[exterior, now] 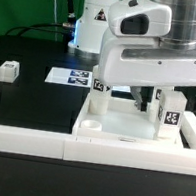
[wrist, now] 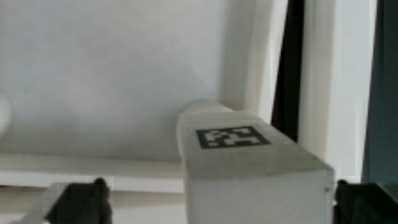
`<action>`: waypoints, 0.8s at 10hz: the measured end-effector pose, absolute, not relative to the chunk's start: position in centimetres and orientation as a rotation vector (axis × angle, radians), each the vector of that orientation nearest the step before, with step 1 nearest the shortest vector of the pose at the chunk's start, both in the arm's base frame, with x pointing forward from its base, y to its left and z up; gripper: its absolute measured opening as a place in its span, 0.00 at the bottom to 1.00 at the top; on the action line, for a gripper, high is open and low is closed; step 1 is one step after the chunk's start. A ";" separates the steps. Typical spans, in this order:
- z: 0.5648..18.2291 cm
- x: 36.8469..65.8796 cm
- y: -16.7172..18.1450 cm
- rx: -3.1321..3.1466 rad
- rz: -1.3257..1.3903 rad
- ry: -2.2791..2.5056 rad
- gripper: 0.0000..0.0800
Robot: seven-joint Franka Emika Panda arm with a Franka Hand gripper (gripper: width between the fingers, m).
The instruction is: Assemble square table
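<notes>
On the exterior view's left, a small white tagged plastic leg peg lies loose on the black worktop, well apart from everything else. Next comes the marker board, lying flat. Then comes the large white square plastic panel with a raised rim, also flat on the worktop. An upright white tagged leg stands in its far corner, a round socket shows in the near corner, and a second upright white tagged leg stands farther right, under the white robot arm. The end effector is spread. Its dark fingertips stand either side of a leg, with a clear gap on one side, so it is pinching nothing. The step looks like taking hold of this leg to seat it. It would go best with the leg centred between the fingers, a square close, and the leg kept vertical. The wrist view shows that gap and the leg sitting against the panel's corner rim. Only the exterior view shows the loose peg, the other leg and the open socket. The straddled leg is probably the right-hand one.
</notes>
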State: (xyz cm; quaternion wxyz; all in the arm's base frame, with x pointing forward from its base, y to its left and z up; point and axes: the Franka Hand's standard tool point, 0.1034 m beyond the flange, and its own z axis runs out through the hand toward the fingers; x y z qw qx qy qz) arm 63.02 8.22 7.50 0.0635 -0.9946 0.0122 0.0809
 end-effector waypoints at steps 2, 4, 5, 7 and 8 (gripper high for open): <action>7.5 63.0 8.2 -3.006 0.249 0.108 0.37; 7.5 63.0 8.3 -2.999 0.264 0.340 0.36; 7.5 63.0 8.3 -2.987 0.272 0.480 0.36; 7.3 63.2 8.5 -2.933 0.268 0.809 0.36; 7.3 63.3 8.6 -2.885 0.259 0.980 0.36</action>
